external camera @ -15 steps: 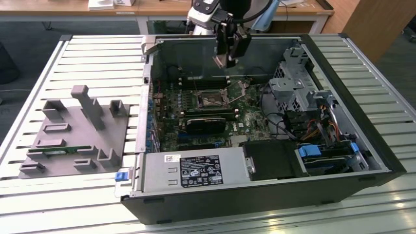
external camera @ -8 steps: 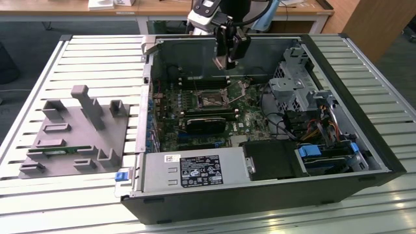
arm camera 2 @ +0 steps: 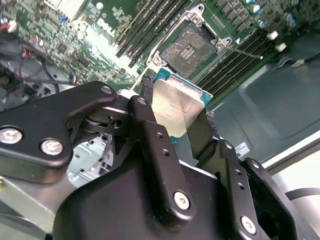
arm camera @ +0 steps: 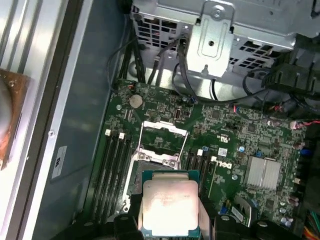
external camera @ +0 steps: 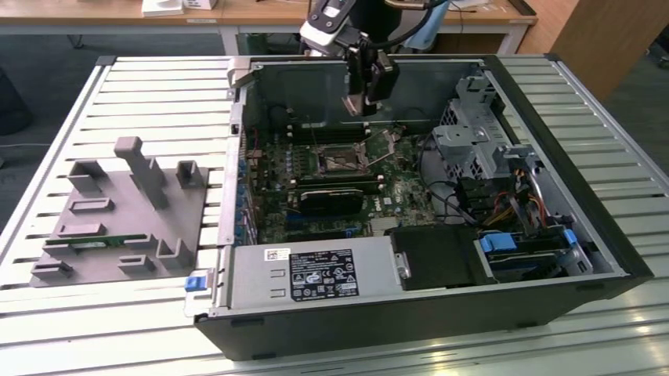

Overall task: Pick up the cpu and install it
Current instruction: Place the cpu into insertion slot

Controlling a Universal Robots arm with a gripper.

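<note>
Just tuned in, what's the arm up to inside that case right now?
The gripper has the cpu clamped between its jaws and holds it in the air inside the open computer case, above the motherboard. The socket lies bare close by, with no chip seated in it. On the exterior view's left, the grey tray holds a green memory stick.
</note>
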